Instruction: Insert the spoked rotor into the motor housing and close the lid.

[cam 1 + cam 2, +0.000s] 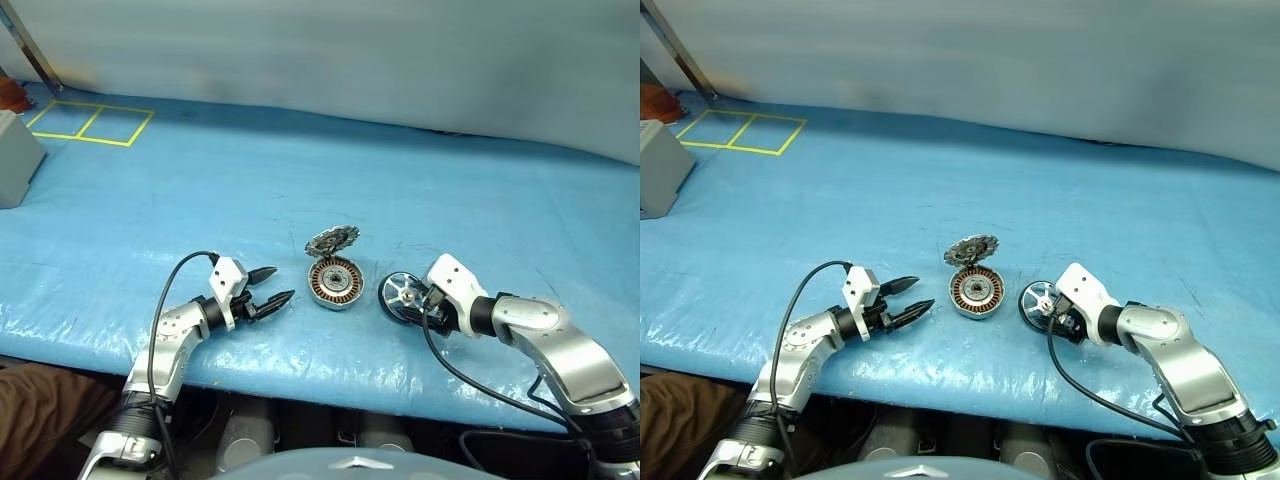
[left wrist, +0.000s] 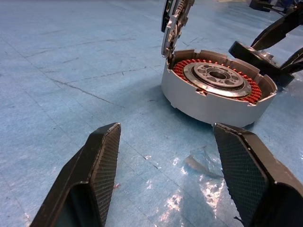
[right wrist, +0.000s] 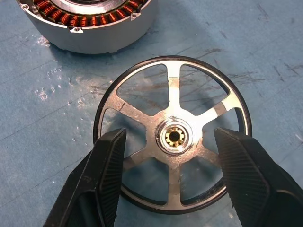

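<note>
Your right gripper [image 3: 168, 156] hangs wide over the rotor [image 3: 173, 135], lying flat on the bench [image 1: 450, 190]; your left gripper [image 1: 268, 286] waits wide, empty. You're at pickup: grip it, carry it left into the housing [image 1: 334, 282], whose lid [image 1: 331, 241] stands open behind.

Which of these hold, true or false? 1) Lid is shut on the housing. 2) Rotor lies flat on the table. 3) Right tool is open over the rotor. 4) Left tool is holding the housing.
1) False: the lid stands open, hinged up at the motor housing rim.
2) True: the spoked rotor lies flat beside the housing.
3) True: the right tool is open, fingers either side of the hub.
4) False: the left tool is open, short of the housing.
</note>
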Tool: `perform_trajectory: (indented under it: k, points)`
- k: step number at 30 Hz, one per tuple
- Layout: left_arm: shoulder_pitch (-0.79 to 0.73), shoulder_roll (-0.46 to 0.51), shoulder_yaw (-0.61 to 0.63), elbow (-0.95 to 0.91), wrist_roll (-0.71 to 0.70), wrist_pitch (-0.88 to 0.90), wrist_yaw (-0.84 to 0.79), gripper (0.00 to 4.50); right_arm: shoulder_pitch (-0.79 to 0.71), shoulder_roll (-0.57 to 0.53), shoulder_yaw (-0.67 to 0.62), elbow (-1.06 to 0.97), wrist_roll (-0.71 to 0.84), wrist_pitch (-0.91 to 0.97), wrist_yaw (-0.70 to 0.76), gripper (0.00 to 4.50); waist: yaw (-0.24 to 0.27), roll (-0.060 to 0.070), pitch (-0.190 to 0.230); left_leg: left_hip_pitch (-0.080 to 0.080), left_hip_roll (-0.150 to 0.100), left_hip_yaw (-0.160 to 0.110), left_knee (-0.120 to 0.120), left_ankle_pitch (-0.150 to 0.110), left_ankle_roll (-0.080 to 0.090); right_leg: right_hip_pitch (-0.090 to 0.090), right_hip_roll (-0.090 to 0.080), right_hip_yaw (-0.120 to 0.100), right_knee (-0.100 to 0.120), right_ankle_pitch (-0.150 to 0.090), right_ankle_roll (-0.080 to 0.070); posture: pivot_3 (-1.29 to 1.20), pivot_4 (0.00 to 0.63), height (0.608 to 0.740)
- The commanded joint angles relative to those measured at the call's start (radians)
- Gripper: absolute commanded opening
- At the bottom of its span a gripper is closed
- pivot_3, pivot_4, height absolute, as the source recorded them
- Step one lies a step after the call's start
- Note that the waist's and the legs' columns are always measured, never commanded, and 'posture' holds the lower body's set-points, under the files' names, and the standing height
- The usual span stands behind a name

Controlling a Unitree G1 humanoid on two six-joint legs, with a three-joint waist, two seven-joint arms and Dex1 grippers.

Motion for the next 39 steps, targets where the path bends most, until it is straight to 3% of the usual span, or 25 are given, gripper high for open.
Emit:
perform_trajectory:
  k: [1,6,14,21,28,39]
  points:
    - [-0.002,-0.001,0.000,-0.039,-0.001,-0.010,0.001,3.28,0.000,-0.006,0.022,0.018,-0.012,-0.008,0.015,3.07,0.000,0.000,0.000,0.000,0.000,0.000,0.000,0.000,0.000,0.000,0.000,0.000,0.000,0.000,0.000,0.00,0.150,0.740]
    - [-0.005,-0.002,-0.001,-0.033,0.002,-0.015,0.000,3.28,-0.004,0.012,0.050,0.038,-0.023,-0.014,0.010,3.07,0.000,0.000,0.000,0.000,0.000,0.000,0.000,0.000,0.000,0.000,0.000,0.000,0.000,0.000,0.000,0.00,0.150,0.740]
    - [0.000,-0.001,0.001,-0.036,0.002,-0.020,-0.005,3.28,-0.006,0.027,0.032,0.033,-0.017,-0.022,0.007,1.32,-0.004,-0.005,-0.003,0.004,0.000,0.000,0.000,-0.001,0.000,0.001,-0.001,-0.001,-0.001,0.000,0.000,0.00,0.150,0.740]
    - [-0.002,-0.004,-0.001,-0.031,-0.005,-0.022,-0.015,3.28,-0.008,0.043,-0.001,0.014,-0.015,-0.042,-0.008,1.32,-0.004,-0.005,-0.003,0.008,0.000,0.000,0.000,-0.004,-0.006,0.002,-0.003,-0.002,-0.001,0.000,0.000,0.00,0.150,0.740]
    - [-0.005,-0.012,-0.005,-0.019,-0.029,-0.029,-0.071,3.28,-0.047,0.111,-0.082,-0.071,0.122,-0.043,0.021,1.32,-0.002,-0.002,-0.001,0.003,0.000,0.000,0.000,-0.003,-0.003,0.001,-0.003,-0.002,0.000,0.000,0.000,0.00,0.150,0.740]
    - [-0.004,-0.026,-0.005,-0.014,-0.034,-0.042,-0.098,3.28,-0.123,0.178,-0.022,-0.076,0.185,-0.042,0.032,1.32,-0.001,-0.001,-0.001,-0.001,-0.001,0.000,0.000,-0.002,0.001,-0.001,-0.004,-0.003,-0.001,0.000,0.000,0.00,0.150,0.740]
